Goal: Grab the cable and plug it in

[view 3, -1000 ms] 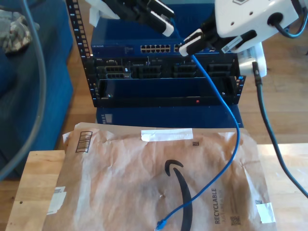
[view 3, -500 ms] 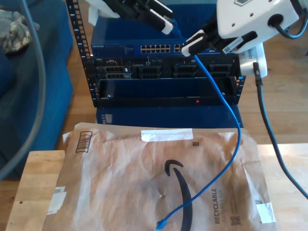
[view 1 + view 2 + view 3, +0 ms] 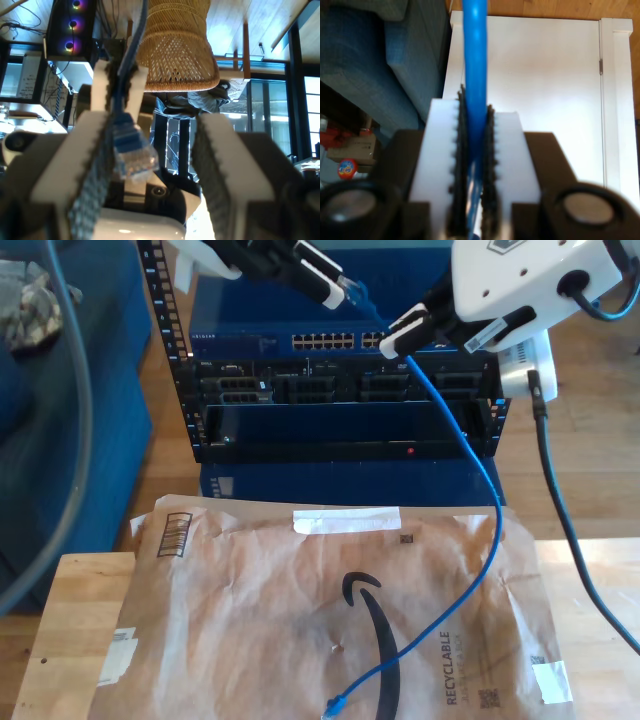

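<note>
My first gripper [image 3: 155,131] stands with its jaws apart: the cable's plug [image 3: 132,152] lies against one toothed pad [image 3: 92,165] and a clear gap separates it from the other, so I judge this plug is not pinched, though the close, blurred first wrist view makes that hard to be sure of. My second gripper [image 3: 474,107] is closed tight on the cable [image 3: 475,60], the blue line running straight up from between its ridged pads. In the exterior view my first gripper [image 3: 325,285] sits at the upper left above the rack [image 3: 200,430] and my second gripper [image 3: 400,332] is close by, to its right, just in front of the row of ports [image 3: 325,341] on the blue switch. From there the cable [image 3: 470,450] drops in a long loose curve down onto the brown paper envelope [image 3: 250,620] on the wooden table [image 3: 70,620], where its other plug [image 3: 333,703] lies free. The grab looks done; the near plug is in the air and no port has it yet, so aligning and seating it remain. The cable is thin, bright blue and limp, with small translucent clip-type plugs.
</note>
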